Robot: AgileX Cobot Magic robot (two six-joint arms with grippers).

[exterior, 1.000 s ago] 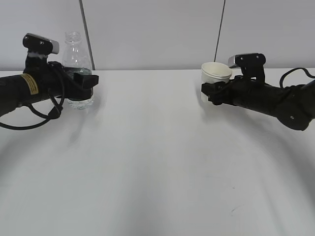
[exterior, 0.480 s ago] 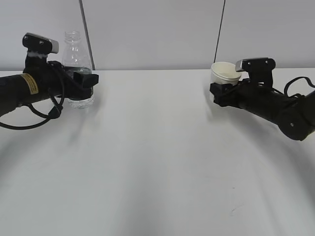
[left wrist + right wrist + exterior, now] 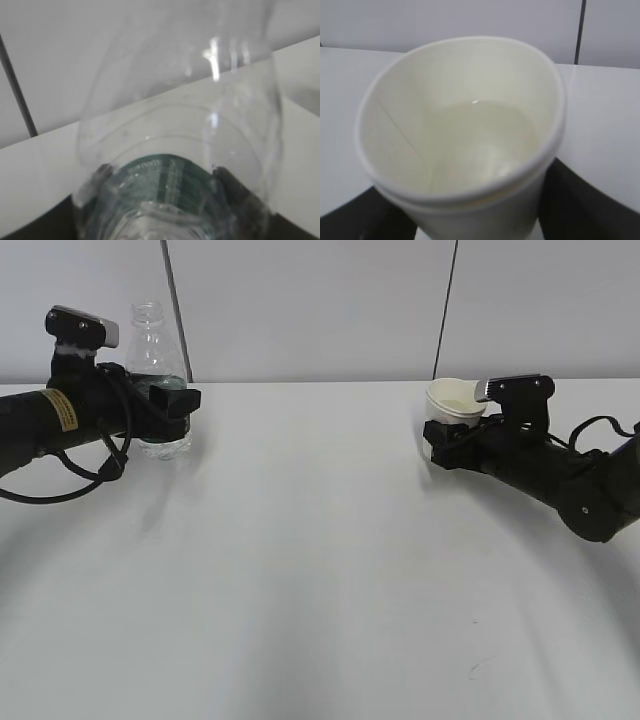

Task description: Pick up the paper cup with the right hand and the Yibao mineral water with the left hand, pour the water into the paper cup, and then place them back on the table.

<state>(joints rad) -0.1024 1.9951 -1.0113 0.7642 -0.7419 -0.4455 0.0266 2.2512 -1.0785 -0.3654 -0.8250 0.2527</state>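
The clear Yibao bottle (image 3: pixel 150 345) with its dark green label (image 3: pixel 161 177) stands upright and capless at the far left. My left gripper (image 3: pixel 172 405) is shut around its labelled middle, and its dark fingers (image 3: pixel 235 192) show on both sides in the left wrist view. A little water (image 3: pixel 165 447) sits at the bottle's bottom. My right gripper (image 3: pixel 442 435) is shut on the white paper cup (image 3: pixel 455 400), upright and low over the table (image 3: pixel 320 540). In the right wrist view the cup (image 3: pixel 465 65) holds clear water (image 3: pixel 480 132). I cannot tell whether the cup's base touches the table.
A grey wall with two dark vertical seams (image 3: pixel 175 300) runs behind the table's far edge. A small dark scuff (image 3: pixel 478 665) marks the tabletop at the front right. A black cable (image 3: pixel 70 480) loops under the left arm.
My right gripper has carried the cup to the right and then a little lower. The left arm and the bottle have not moved.
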